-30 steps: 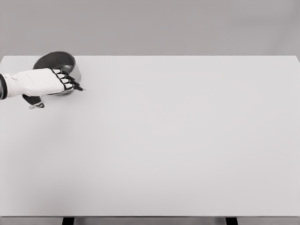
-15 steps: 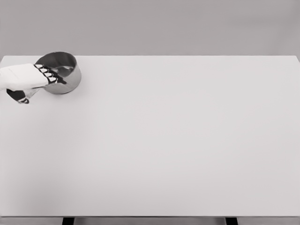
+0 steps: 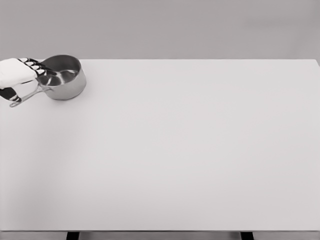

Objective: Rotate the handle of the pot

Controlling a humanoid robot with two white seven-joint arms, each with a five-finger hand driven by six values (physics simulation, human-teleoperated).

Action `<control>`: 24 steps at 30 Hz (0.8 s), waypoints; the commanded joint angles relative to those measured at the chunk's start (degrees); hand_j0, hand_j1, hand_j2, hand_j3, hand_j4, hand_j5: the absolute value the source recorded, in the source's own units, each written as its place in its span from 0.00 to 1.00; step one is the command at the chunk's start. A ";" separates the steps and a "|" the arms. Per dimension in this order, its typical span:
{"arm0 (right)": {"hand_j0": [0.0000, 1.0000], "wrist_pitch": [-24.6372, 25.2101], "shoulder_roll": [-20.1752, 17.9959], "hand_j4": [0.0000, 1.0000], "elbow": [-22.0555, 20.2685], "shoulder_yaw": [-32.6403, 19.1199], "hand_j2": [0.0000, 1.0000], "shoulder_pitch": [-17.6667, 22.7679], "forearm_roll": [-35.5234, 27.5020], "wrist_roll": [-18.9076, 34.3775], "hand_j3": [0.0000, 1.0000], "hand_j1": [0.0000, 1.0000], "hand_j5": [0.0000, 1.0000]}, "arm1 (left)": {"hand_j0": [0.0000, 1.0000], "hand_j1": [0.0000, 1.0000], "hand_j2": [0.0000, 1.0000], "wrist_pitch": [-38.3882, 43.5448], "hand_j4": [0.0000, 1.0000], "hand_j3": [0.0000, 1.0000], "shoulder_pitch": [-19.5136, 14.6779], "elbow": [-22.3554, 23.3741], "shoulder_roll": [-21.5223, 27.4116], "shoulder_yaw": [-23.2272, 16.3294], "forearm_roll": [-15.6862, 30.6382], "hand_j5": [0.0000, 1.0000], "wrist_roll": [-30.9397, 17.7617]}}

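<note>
Broadly, our view is filled by the white table, which spans nearly the whole width of the head view and has two dark legs showing under its near edge. At the table's far left corner stands a steel saucepan, upright, with its open mouth facing up and a shiny inner wall. Its long handle runs from the pan's left side toward the lower left, down to a small loop at the tip near the picture's left edge. Our left hand comes in from the left edge and sits just beside the pan, above the handle. Its dark-jointed fingers reach toward the pan's rim on the left side, and a dark part of the hand shows beneath, close to the handle. We cannot tell whether the fingers are clamped on anything or merely resting near the rim.
</note>
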 commanded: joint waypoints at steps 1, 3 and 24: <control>1.00 -0.07 -0.01 1.00 -0.02 0.01 1.00 0.00 -0.03 0.02 1.00 1.00 1.00 | 1.00 1.00 1.00 0.72 1.00 1.00 0.00 1.68 -0.23 -0.06 -0.95 1.00 1.74; 1.00 0.01 -0.01 1.00 -0.03 0.01 1.00 0.00 -0.03 0.02 1.00 1.00 1.00 | 1.00 1.00 1.00 0.81 1.00 1.00 0.09 2.47 -0.23 -0.06 -1.30 1.00 2.62; 1.00 0.01 -0.01 1.00 -0.02 0.01 1.00 0.00 -0.03 0.02 1.00 1.00 1.00 | 1.00 1.00 1.00 11.18 1.00 1.00 -0.09 10.03 -4.89 -0.06 -11.05 1.00 11.24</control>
